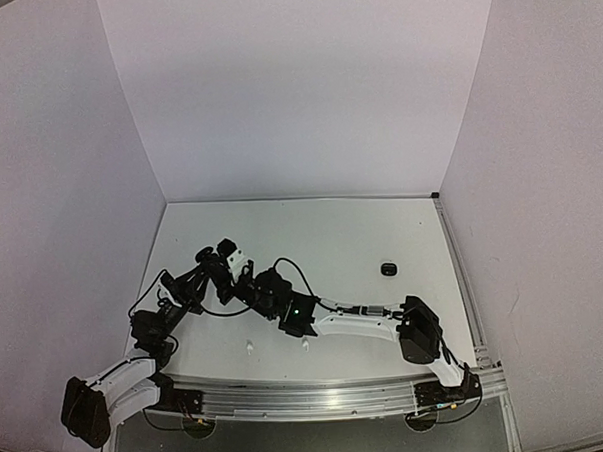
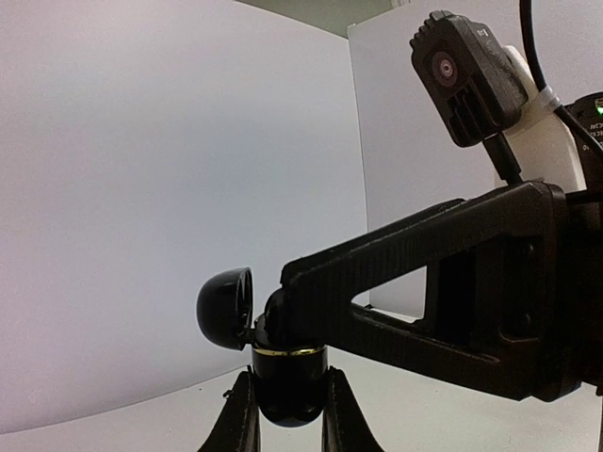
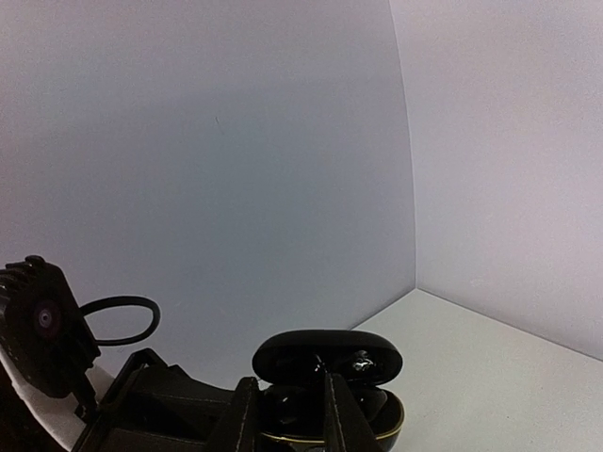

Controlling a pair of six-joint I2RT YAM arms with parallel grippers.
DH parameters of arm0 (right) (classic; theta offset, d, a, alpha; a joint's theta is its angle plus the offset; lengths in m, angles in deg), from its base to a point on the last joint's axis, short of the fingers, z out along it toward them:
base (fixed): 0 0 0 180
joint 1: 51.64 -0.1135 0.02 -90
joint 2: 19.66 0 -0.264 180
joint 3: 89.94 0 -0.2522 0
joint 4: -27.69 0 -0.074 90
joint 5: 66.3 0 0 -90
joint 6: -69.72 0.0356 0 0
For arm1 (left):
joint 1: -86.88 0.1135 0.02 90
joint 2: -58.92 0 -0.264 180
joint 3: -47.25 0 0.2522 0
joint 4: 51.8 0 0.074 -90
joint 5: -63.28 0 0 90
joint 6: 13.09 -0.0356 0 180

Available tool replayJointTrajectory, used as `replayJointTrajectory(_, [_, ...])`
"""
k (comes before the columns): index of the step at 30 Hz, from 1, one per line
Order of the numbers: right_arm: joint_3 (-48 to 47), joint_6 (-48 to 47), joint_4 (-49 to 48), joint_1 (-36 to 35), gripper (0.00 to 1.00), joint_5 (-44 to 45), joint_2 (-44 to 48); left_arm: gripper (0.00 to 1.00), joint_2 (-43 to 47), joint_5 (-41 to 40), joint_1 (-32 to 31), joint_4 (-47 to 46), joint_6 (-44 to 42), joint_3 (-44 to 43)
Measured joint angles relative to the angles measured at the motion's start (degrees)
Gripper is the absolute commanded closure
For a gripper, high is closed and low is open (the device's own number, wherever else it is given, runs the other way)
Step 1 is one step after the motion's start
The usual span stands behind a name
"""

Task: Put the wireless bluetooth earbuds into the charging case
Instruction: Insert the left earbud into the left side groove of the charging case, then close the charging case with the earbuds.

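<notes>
Evidently the left tool is clamped on the charging case, holding it lid-open above the tabletop so the right tool can reach inside. A black earbud seems seated there; whether the right jaws grip anything, I cannot tell.

Robot lab booth: white panel walls around a white table, aluminium mounting rail.

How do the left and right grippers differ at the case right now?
Left gripper is shut on the open charging case, clamping its lower body; right gripper only reaches at its open mouth. The left's grip is plain; whether the right holds anything, I cannot tell. Shared: both black, two-fingered, meeting at that case.
</notes>
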Motion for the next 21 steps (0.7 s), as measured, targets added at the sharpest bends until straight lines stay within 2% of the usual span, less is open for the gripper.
replayJointTrajectory(4, [0.0, -0.2, -0.2, 0.0, 0.80, 0.3, 0.0, 1.00, 0.0, 0.0, 0.0, 0.1, 0.0, -0.3])
replayJointTrajectory(14, [0.0, -0.9, 0.1, -0.2, 0.64, 0.0, 0.0, 1.00, 0.0, 0.0, 0.0, 0.6, 0.0, -0.3])
replayJointTrajectory(21, [0.0, -2.3, 2.0, -0.4, 0.53, -0.1, 0.5, 1.00, 0.4, 0.0, 0.0, 4.2, 0.4, -1.2])
